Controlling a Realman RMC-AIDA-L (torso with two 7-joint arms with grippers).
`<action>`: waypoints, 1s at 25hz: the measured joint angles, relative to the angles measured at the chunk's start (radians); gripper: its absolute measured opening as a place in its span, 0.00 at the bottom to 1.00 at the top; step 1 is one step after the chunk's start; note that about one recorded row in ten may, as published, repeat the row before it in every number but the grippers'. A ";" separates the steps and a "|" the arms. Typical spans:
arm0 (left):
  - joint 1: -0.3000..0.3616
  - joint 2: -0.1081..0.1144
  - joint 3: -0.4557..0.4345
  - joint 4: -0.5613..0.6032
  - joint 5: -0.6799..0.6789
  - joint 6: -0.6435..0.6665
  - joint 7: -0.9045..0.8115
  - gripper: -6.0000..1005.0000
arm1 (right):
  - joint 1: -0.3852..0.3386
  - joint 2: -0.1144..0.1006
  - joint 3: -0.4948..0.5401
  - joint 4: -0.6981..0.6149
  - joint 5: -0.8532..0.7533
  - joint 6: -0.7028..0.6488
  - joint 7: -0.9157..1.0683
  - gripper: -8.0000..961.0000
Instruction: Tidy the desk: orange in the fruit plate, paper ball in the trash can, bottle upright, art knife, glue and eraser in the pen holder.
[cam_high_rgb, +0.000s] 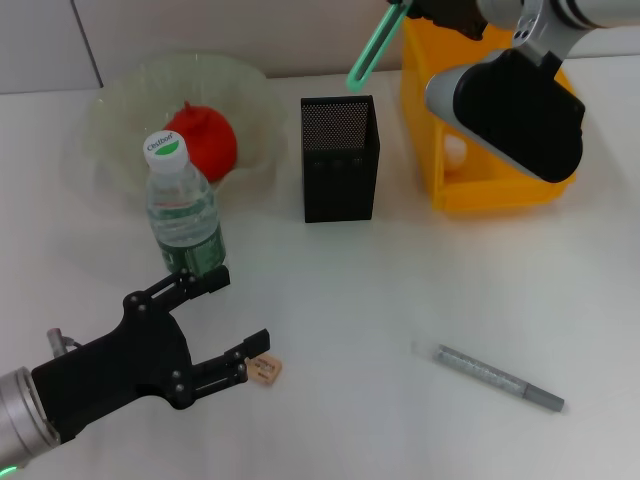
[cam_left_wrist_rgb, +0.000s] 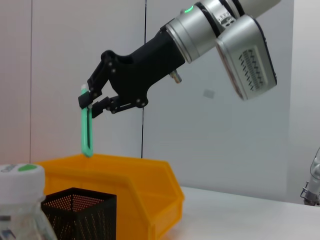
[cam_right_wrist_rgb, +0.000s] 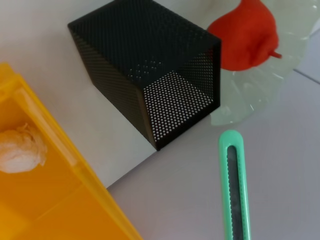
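**Art knife held above the pen holder, three items sorted**

From the head view, the right gripper (cam_high_rgb: 400, 8) has its jaws clamped on the top of the green art knife (cam_high_rgb: 372, 48), which hangs tilted below them, its tip just above the black mesh pen holder (cam_high_rgb: 339, 158). The orange (cam_high_rgb: 203, 140) already lies in the translucent, ribbed fruit plate (cam_high_rgb: 120, 110), the clear plastic bottle (cam_high_rgb: 183, 212) stands upright, and the yellow trash can (cam_high_rgb: 480, 185) sits beyond the holder. The left gripper (cam_high_rgb: 232, 320) hovers low over the white tabletop (cam_high_rgb: 400, 270), jaws apart; the small tan eraser (cam_high_rgb: 266, 369) lies just by the nearer jaw's tip. The grey, slim glue stick (cam_high_rgb: 498, 378) lies well away from both.

In the left wrist view, the knife hangs near-vertical from the closed jaws, over the bin's rim.

In the right wrist view, the crumpled paper ball (cam_right_wrist_rgb: 20, 148) sits inside the smooth plastic bin, and the holder looks empty. Knife, glue and eraser seem left to do.
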 joint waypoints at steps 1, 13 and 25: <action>0.000 0.000 0.000 0.000 0.000 0.000 0.000 0.81 | 0.000 0.000 0.000 0.000 0.000 0.000 0.000 0.23; 0.001 0.000 0.008 0.000 -0.018 -0.002 0.000 0.81 | 0.045 0.005 -0.022 0.116 -0.002 0.046 -0.039 0.23; 0.005 0.000 0.008 -0.016 -0.017 -0.001 0.011 0.81 | 0.075 0.005 -0.028 0.193 -0.003 0.073 -0.051 0.24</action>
